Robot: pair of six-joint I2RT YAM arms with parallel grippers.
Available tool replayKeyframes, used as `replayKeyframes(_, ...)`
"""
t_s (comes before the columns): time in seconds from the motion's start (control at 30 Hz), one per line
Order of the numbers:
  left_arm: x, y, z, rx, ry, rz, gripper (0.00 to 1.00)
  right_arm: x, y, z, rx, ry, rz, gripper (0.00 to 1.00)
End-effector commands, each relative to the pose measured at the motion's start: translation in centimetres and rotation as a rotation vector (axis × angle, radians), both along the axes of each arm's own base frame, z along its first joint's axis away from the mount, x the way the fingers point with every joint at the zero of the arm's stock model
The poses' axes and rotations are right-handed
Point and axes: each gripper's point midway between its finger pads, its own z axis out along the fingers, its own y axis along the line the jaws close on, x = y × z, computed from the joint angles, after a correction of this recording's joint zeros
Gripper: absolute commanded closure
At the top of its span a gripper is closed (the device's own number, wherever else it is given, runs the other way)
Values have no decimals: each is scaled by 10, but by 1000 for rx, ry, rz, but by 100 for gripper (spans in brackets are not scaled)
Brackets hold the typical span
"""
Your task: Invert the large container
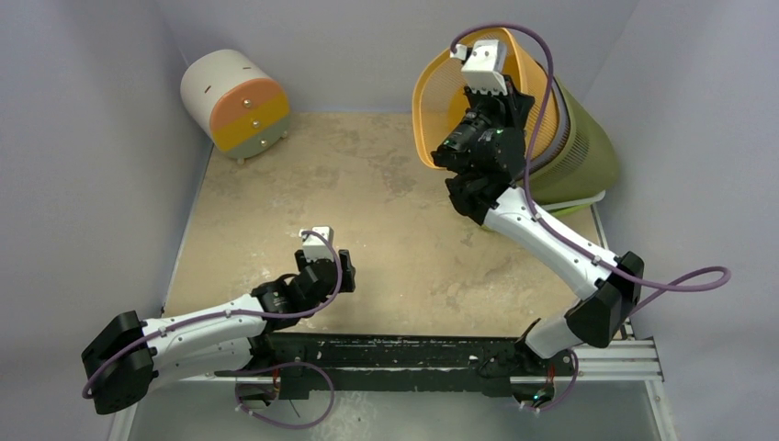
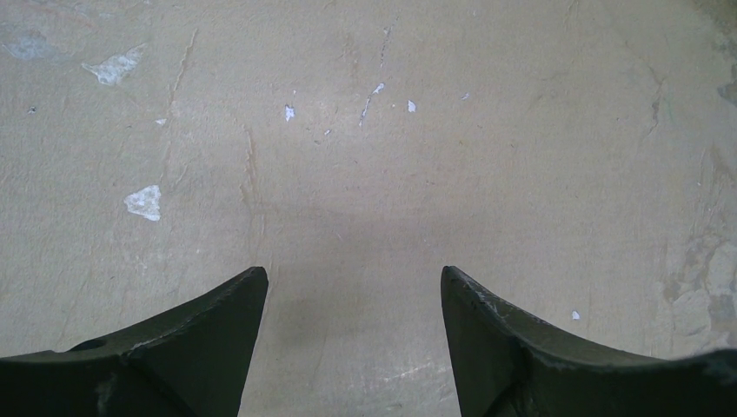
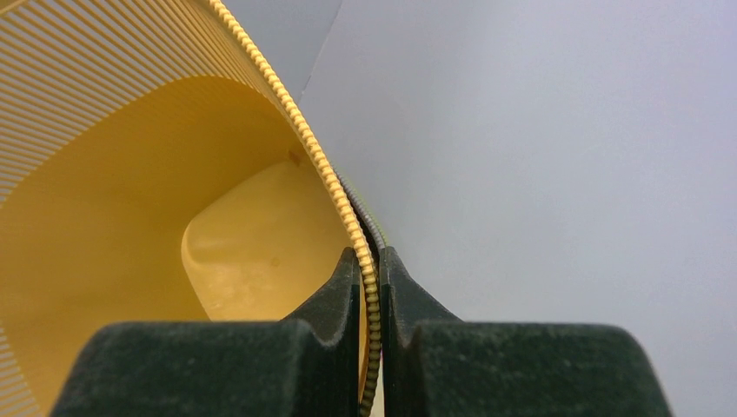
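Observation:
The large container is a slatted basket, orange-yellow and nested in an olive green one [image 1: 583, 152], tipped on its side at the back right with its mouth facing left. In the right wrist view its ribbed rim [image 3: 287, 104] runs down between my fingers. My right gripper [image 1: 470, 84] [image 3: 371, 261] is shut on that rim, one finger inside the basket and one outside. My left gripper [image 1: 323, 266] [image 2: 352, 276] is open and empty, hovering just above the bare tabletop at the front left.
A small white drum-shaped drawer unit [image 1: 237, 99] with orange, yellow and green fronts stands at the back left corner. Grey walls close in the table on three sides. A black rail [image 1: 404, 354] runs along the near edge.

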Motion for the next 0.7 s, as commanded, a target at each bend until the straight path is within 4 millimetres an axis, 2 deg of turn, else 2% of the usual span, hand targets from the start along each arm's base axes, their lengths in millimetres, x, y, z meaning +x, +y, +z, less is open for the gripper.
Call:
replayKeyframes(0.0,7,-7,13,-51,-30,14,30,-26,-19,81,175,-274,136,100)
replayKeyframes(0.17,10,-9,23,-49,-39,16,30,-21,-1,109,278,-317,337,100)
replayKeyframes(0.27,12,-5,31,-33,-50,29,30,-22,5,116,301,-329,399,100)
replayKeyframes(0.53,17,9,73,4,-113,69,31,-38,8,146,365,-420,541,100)
replayKeyframes(0.67,19,24,98,19,-147,123,31,-44,18,157,396,-446,656,100)
